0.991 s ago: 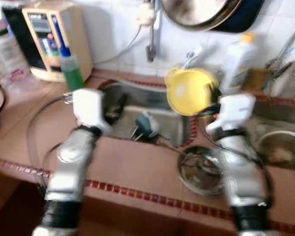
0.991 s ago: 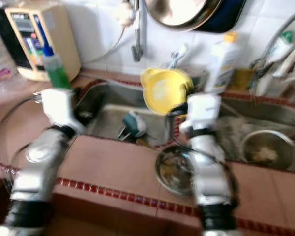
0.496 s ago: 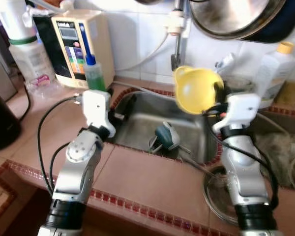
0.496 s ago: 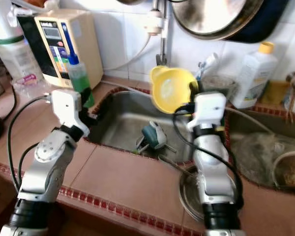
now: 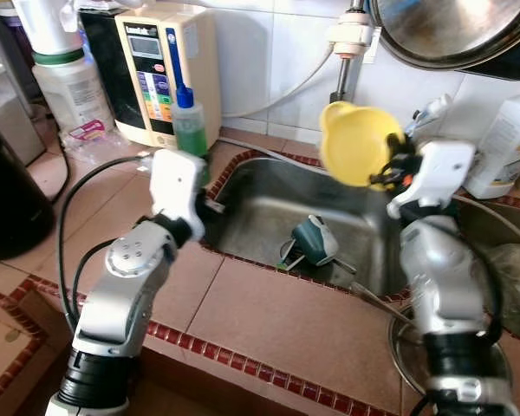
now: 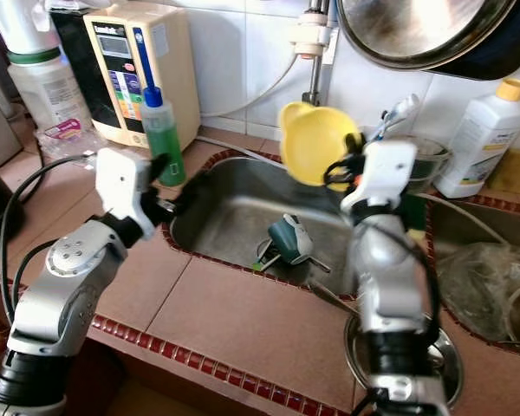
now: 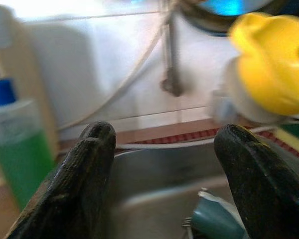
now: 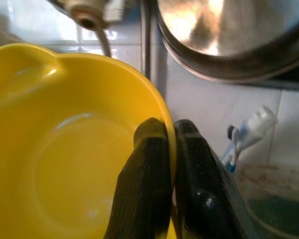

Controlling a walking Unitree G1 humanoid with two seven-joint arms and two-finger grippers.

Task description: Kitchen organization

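**Yellow bowl held up over the sink**

The right gripper (image 8: 170,149) pinches the rim of a round yellow plastic bowl (image 5: 357,144), one black finger inside the wall and one outside, clamped tight. The bowl hangs tilted in the air, above the far side of the stainless steel sink basin (image 5: 260,217) and just below a wall-mounted tap (image 6: 312,52). Below the gripper, in the basin, lies a teal-handled scrubber (image 5: 312,241).

The left gripper (image 7: 164,184) hovers over the near-left edge of the sink with its fingers spread wide and nothing between them. Just beside it stands a green liquid-soap bottle with a blue cap (image 5: 189,121), and behind that a beige countertop water purifier (image 5: 160,69).
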